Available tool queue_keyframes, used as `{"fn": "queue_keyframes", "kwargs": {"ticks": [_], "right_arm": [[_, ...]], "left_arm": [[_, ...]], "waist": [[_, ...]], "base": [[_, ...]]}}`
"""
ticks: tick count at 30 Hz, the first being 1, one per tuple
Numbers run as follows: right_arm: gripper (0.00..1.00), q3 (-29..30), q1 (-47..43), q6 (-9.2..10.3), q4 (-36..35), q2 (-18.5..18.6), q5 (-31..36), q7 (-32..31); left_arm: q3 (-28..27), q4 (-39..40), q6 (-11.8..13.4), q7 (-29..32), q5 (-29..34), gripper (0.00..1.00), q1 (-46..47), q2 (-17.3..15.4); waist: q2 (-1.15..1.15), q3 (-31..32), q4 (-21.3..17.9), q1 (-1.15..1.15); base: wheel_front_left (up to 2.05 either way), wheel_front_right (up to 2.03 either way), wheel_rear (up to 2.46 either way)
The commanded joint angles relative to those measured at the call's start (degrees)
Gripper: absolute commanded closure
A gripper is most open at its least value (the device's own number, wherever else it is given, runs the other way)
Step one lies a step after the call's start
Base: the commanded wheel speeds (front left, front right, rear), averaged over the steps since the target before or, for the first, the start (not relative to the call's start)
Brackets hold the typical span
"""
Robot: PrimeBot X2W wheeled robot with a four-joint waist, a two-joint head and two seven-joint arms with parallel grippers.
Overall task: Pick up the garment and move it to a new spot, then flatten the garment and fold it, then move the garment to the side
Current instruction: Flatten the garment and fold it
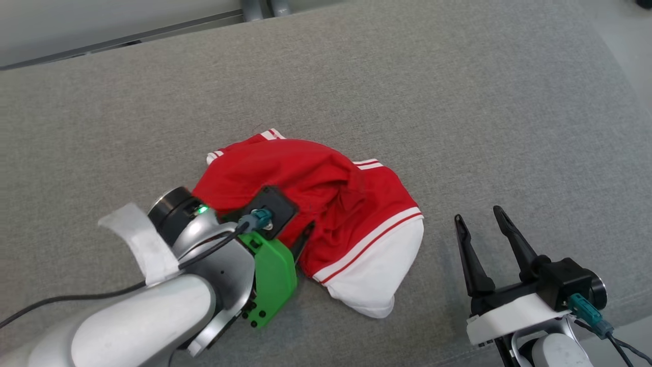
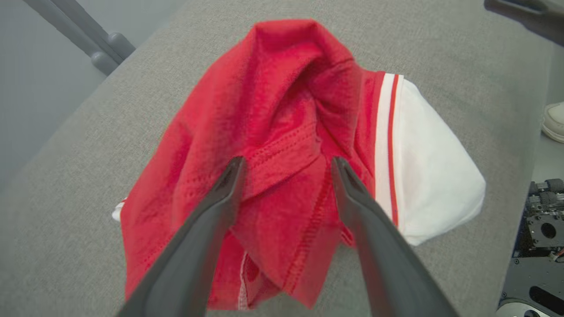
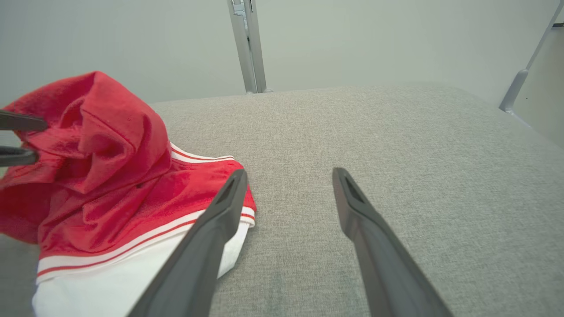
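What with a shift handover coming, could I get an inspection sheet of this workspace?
Surface: grey fabric cushion, flat.
Job's things: garment, red and white, crumpled in a heap, not flattened.
Clutter: nothing seen.
Grippers: left gripper open, a red fold between its fingers; right gripper open, beside the garment, apart from it.
Cables: black cable behind the left gripper; teal-plugged cable behind the right gripper.
Surroundings: metal posts, pale wall.

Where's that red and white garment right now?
In the head view the garment lies crumpled near the middle of the grey fabric surface, beneath the open left gripper, with the open right gripper apart on its right.
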State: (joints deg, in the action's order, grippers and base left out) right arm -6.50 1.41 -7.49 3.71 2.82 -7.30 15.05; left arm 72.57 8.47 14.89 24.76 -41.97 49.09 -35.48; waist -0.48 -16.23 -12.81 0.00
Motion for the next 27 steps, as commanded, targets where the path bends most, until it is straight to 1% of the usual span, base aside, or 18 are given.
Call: {"fn": "queue_keyframes", "kwargs": {"ticks": [1,3,6,9,14,18,22,24,25,26,27], "right_arm": [[0.0,-0.05,-0.34,-0.01,-0.13,0.13,0.36,0.2],[0.0,-0.3,-0.44,-0.01,-0.04,0.14,0.78,0.2],[0.0,-0.78,0.2,-0.01,-0.05,0.14,1.33,0.2],[0.0,-0.73,0.83,-0.01,0.03,0.15,1.56,0.2],[0.0,-0.4,0.41,-0.01,-0.13,0.13,1.91,0.2],[0.0,-0.58,0.0,-0.01,-0.16,0.14,1.17,0.2],[0.0,-0.84,0.63,-0.01,-0.21,0.14,0.57,0.2],[0.0,-0.89,0.95,-0.01,-0.28,0.14,0.41,0.2],[0.0,-0.83,1.12,-0.01,-0.35,0.14,0.35,0.2],[0.0,-0.75,1.21,-0.01,-0.39,0.15,0.3,0.2],[0.0,-0.68,1.23,-0.01,-0.45,0.13,0.29,0.2]], "left_arm": [[-0.31,0.52,1.02,-0.79,0.45,0.0,-1.4,-0.63],[-0.31,0.7,1.73,-1.64,0.81,0.0,-2.49,-1.59],[-0.64,-0.87,2.26,-3.76,0.65,0.0,-3.78,-0.34],[-0.77,-1.71,2.63,-5.9,0.44,0.0,-4.56,2.42],[-1.35,-1.59,2.87,-7.31,0.29,0.0,-3.92,4.93],[-2.37,-1.49,3.29,-8.08,-1.03,0.0,-4.2,5.69],[-3.32,-3.84,3.44,-9.1,-1.73,0.0,-4.52,6.3],[-4.73,-6.04,4.01,-10.99,-2.7,0.0,-5.13,6.97],[-5.12,-7.23,3.81,-11.83,-2.62,0.51,-5.03,6.89],[-5.72,-8.41,3.5,-12.74,-3.09,0.89,-5.12,7.01],[-6.13,-9.32,3.07,-13.27,-3.68,1.0,-5.36,7.14]], "waist": [[0.48,0.99,1.7,0.0],[0.48,1.06,2.5,0.0],[0.48,0.98,3.13,0.0],[0.48,0.85,3.22,0.0],[0.48,0.35,2.85,0.0],[0.48,-0.04,2.06,0.0],[0.48,-0.63,1.21,0.0],[0.48,-0.87,0.83,0.0],[0.48,-1.02,0.61,0.0],[0.48,-1.1,0.48,0.0],[0.48,-1.17,0.35,0.0]], "base": [[0.0,0.0,0.0],[0.0,0.0,0.0],[0.0,0.0,0.0],[0.0,0.0,0.0],[0.0,0.0,0.0],[0.0,0.0,0.0],[0.0,0.0,0.0],[0.0,0.0,0.0],[0.0,0.0,0.0],[0.0,0.0,0.0],[0.0,0.0,0.0]]}}
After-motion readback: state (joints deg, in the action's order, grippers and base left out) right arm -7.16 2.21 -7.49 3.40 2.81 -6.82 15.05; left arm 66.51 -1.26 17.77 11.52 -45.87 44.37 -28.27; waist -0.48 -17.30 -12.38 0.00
